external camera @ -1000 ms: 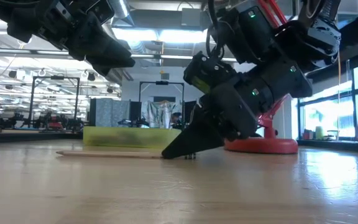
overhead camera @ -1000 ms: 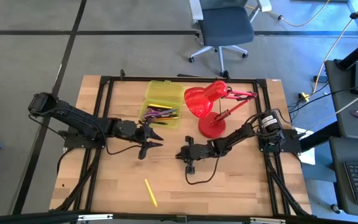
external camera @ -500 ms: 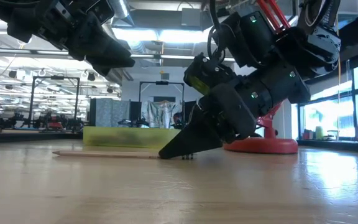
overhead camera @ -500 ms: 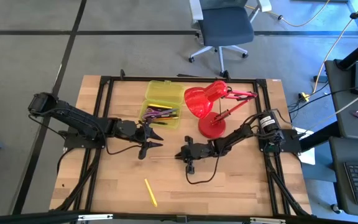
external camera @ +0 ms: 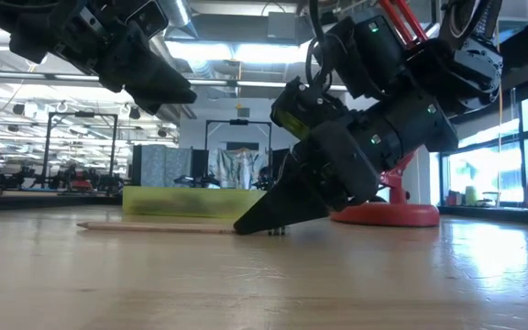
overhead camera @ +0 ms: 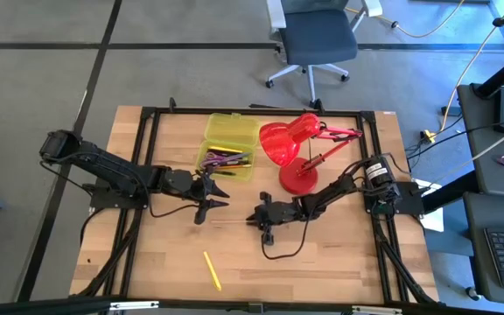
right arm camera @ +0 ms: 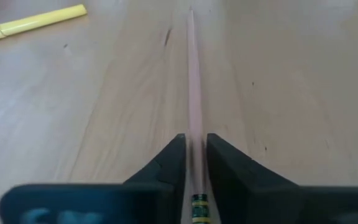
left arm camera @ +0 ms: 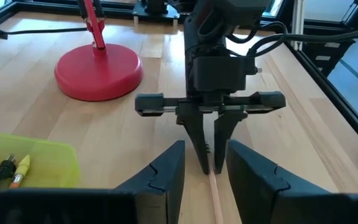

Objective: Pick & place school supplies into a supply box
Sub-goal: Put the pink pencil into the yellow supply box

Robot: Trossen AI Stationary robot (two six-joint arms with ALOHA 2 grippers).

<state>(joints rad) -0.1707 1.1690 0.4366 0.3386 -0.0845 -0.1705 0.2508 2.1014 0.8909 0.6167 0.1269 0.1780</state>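
Two grippers face each other in front of the lamp [overhead camera: 297, 156]. The right gripper [overhead camera: 254, 218] is tipped down to the table [overhead camera: 322, 262], its fingers [right arm camera: 169, 163] narrowed on either side of a pale pencil [right arm camera: 193, 118] lying flat; whether they pinch it cannot be told. The left gripper [overhead camera: 220, 195] hangs above the wood with fingers [left arm camera: 166, 171] spread. Left of the lamp, the box [overhead camera: 227, 157] lies open, holding pens. A yellow pen [overhead camera: 212, 270] lies well apart, near the table's front edge.

Bare wood lies open around the yellow pen [overhead camera: 211, 270], while the red lamp [overhead camera: 290, 150] crowds the box [overhead camera: 227, 147].
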